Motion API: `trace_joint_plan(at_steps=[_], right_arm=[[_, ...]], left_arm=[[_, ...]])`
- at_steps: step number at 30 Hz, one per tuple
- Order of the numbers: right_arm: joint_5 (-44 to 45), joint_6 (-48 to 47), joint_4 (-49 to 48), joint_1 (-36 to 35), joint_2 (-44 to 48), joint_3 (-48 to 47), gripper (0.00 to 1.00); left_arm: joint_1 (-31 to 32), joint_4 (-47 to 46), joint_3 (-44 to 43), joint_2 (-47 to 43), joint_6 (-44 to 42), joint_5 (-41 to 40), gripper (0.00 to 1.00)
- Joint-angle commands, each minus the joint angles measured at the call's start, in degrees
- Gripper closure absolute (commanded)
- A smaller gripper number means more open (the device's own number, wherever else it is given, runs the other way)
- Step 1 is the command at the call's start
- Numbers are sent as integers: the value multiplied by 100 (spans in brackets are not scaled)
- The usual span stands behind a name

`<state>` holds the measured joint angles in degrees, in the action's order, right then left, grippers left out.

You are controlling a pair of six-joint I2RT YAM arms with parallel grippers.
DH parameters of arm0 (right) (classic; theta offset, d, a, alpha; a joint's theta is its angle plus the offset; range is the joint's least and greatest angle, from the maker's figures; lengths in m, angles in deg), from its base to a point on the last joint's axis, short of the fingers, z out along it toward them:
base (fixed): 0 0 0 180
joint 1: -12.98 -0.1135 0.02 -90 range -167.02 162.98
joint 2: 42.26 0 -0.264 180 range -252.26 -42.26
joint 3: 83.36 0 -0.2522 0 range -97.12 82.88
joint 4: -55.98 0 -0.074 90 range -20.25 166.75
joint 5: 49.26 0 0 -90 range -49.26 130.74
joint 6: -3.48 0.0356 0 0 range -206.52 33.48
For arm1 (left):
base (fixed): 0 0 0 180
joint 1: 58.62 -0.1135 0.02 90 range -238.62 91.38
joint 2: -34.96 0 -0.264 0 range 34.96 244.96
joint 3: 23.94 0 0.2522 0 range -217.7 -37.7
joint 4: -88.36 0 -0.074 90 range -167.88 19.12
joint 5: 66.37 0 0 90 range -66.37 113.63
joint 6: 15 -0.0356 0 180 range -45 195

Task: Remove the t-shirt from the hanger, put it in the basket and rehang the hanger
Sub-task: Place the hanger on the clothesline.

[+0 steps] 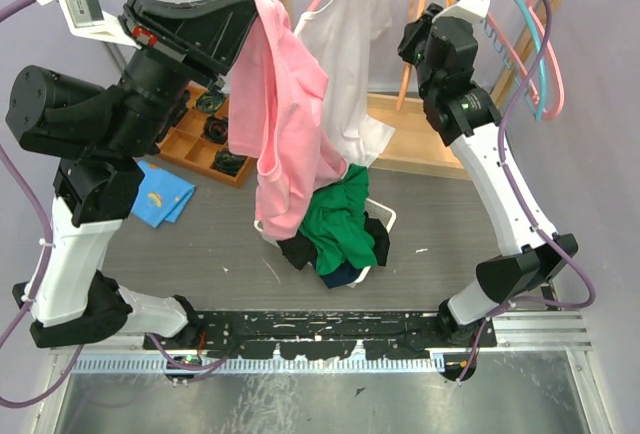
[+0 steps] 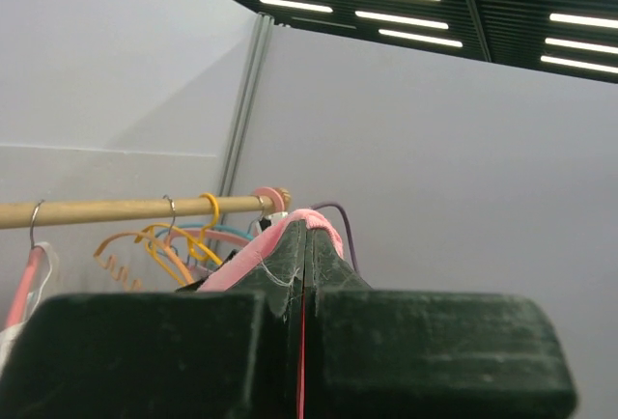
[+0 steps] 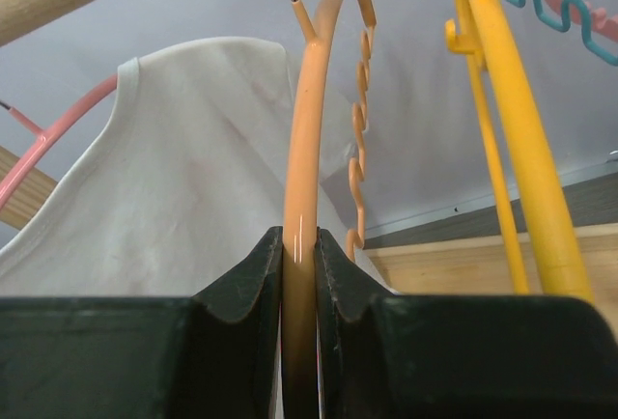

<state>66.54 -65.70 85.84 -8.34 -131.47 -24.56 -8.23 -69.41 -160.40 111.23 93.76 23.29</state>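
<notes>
Top view: left hand (image 1: 252, 9) was clamped shut on the pink t-shirt (image 1: 285, 124), which was held high and hung down toward the clothes pile (image 1: 335, 229) on the grey worktop (image 1: 200, 254).
Left wrist: pink cloth pinched at the fingertips; wooden rod (image 2: 116, 209), pale walls, ceiling strip lights.
Right wrist: right hand (image 3: 299, 245) gripped the orange hanger (image 3: 301, 149), no cloth visible on it.
Judgement: keep the hanger steady and release the shirt only over the pile.

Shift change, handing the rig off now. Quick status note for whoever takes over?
Left gripper: shut on the pink t-shirt, held high; the shirt drapes down over the clothes pile.
Right gripper: shut on the orange hanger at the wooden rod.
Done: pink t-shirt looks clear of the hanger.
Left: probably drop it on the pile and release the hanger.
</notes>
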Motion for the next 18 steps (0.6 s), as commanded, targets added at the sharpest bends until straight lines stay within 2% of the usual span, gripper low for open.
trace_joint_plan(at_steps=[1, 6, 7, 14, 18], right_arm=[[-214, 139, -201, 24, 455, 119, 80], [-369, 129, -137, 25, 843, 439, 64], [-485, 60, -154, 29, 1162, 653, 55], [-1025, -242, -120, 25, 1898, 1170, 49], [-1661, -289, -187, 24, 2311, 1528, 47]], left_arm=[[-10, -486, -421, 127, 88, 32, 100], [-12, -676, -673, 247, 151, -44, 100], [-4, -895, -674, 256, 228, -164, 100], [-12, -1067, -940, 399, 351, -262, 100], [-5, -1007, -681, 381, 556, -184, 100]])
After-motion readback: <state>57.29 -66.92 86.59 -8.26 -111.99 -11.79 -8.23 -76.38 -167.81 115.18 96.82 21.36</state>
